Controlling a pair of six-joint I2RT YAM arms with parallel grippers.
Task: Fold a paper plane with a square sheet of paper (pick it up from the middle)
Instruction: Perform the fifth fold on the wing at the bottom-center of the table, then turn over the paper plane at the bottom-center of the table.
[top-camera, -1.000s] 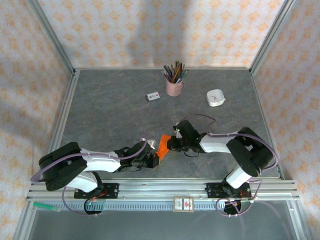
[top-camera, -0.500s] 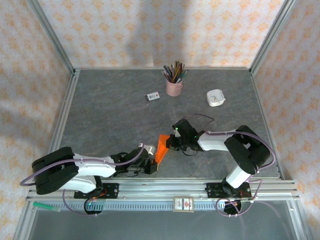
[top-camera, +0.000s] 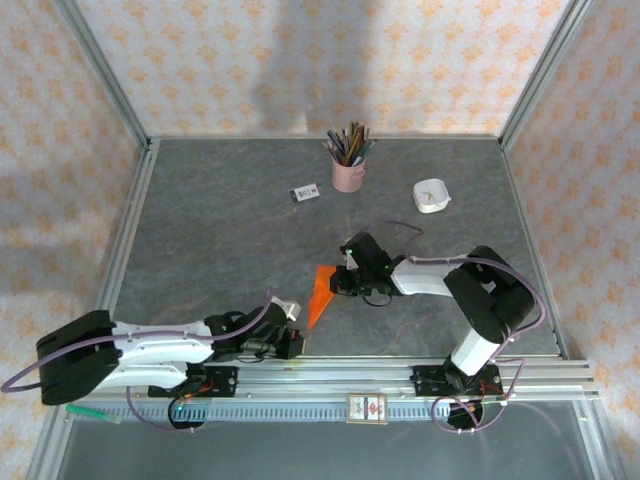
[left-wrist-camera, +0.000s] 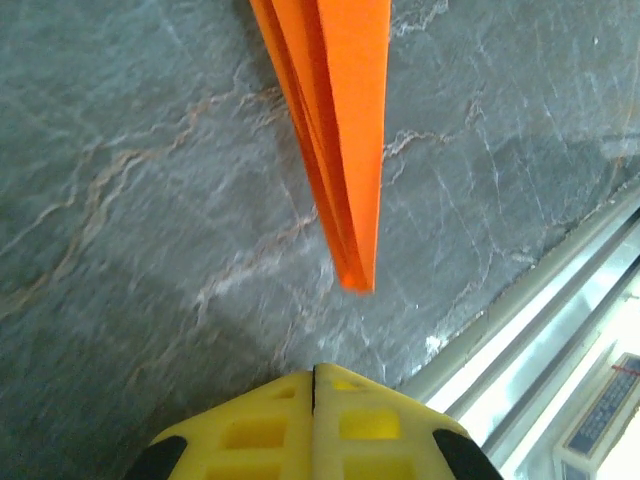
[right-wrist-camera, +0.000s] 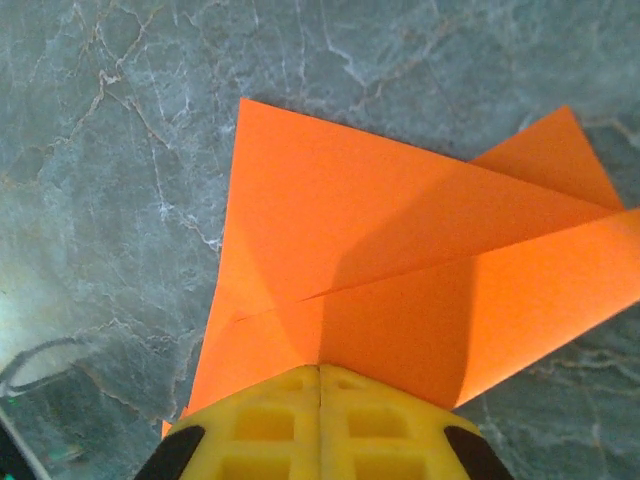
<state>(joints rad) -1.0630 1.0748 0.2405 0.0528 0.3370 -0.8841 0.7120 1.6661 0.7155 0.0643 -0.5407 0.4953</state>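
Your right hand (top-camera: 339, 283) presses on the creased, pointed orange paper plane (top-camera: 320, 296) mid-frame, left hand (top-camera: 297, 343) closed empty near its tip, veined grey table (top-camera: 220, 240) broad upper left.

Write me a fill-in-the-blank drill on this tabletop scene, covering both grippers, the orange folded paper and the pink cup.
1. The folded bright-orange paper plane is pressed down by the right gripper, whose jaws are ___.
2. The left gripper is shut too and holds ___.
3. The pink cup at the far side holds coloured ___.
4. In the top view, the small white printed card lies to the ___ of that cup.

Missing words: shut; nothing; pencils; left.
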